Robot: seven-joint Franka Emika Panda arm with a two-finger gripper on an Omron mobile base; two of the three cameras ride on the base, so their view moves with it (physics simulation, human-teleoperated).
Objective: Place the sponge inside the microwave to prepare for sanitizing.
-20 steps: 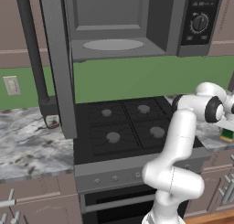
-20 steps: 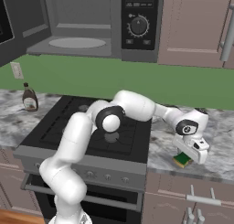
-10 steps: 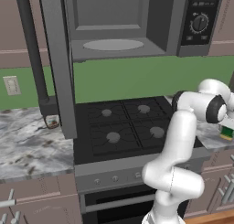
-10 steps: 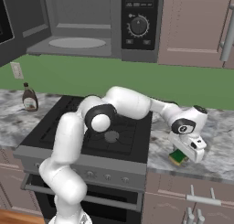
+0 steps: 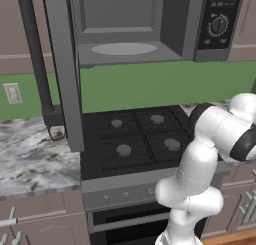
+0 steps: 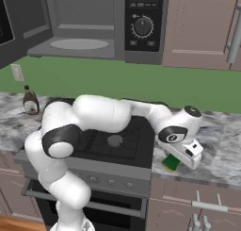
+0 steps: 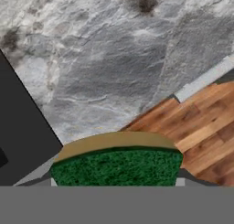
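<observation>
While the hand (image 6: 181, 160) pinches the sponge (image 6: 172, 162) low over the surface (image 6: 221, 150), a loose grip could drop it before the microwave (image 6: 80, 25)

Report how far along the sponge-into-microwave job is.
Done: the microwave door stands open, its round plate bare. In hand: the pincer is down at the counter right of the stove, with the sponge right at its tips, green side toward the hand camera. Whether it is gripped I cannot tell. Left: lift the sponge, carry it up and left, set it inside.
</observation>
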